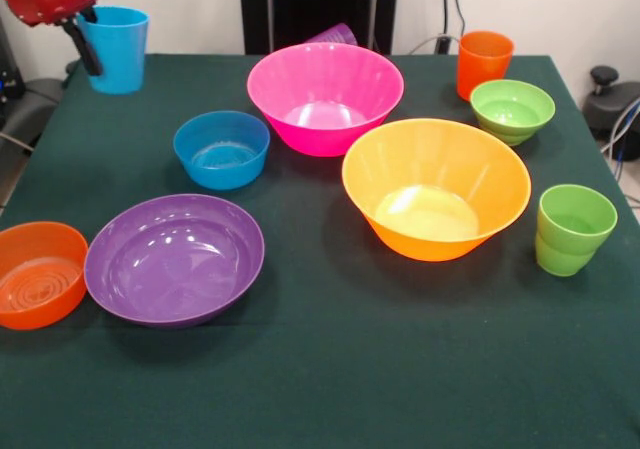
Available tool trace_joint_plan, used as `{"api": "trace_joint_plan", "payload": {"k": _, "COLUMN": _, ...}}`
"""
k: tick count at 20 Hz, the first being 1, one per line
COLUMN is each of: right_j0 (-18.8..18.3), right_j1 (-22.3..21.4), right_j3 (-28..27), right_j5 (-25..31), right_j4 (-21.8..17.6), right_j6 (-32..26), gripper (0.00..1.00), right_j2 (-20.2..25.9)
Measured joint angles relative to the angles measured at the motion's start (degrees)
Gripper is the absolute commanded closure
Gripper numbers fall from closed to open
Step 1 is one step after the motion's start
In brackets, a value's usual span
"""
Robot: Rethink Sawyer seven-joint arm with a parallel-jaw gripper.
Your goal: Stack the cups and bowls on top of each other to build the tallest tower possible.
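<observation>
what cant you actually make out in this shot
- Purple cup: front view, mostly hidden behind the pink bowl; only its top shows.
- Gripper: front view, dark against the blue cup; it holds the cup, but just how the fingers sit on the rim is unclear.
- Orange bowl: cut off by the left edge.

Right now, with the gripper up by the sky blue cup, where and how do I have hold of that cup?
Probably by the rim, from straight above. The sky blue cup is already lifted off the green table, with the gripper closed on its rim. The gripper overlaps the cup's edge in this view. Nothing else crowds the cup; the blue bowl sits well apart.
</observation>
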Motion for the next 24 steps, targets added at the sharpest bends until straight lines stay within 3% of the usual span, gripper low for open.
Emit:
{"api": "trace_joint_plan", "payload": {"k": 8, "right_j0": -0.14, "right_j1": -0.01, "right_j3": -4.4, "right_j5": 3.78, "right_j4": 3.0, "right_j6": -0.97, "gripper": 1.0, "right_j2": -0.01}}
{"api": "trace_joint_plan", "payload": {"k": 15, "right_j0": 2.09, "right_j1": 0.66, "right_j3": -10.63, "right_j5": 9.51, "right_j4": 4.82, "right_j6": -0.97, "gripper": 1.0, "right_j2": -0.45}}
{"api": "trace_joint_plan", "payload": {"k": 24, "right_j0": 3.97, "right_j1": 3.16, "right_j3": -15.84, "right_j5": 9.97, "right_j4": 4.82, "right_j6": -0.97, "gripper": 1.0, "right_j2": -1.65}}
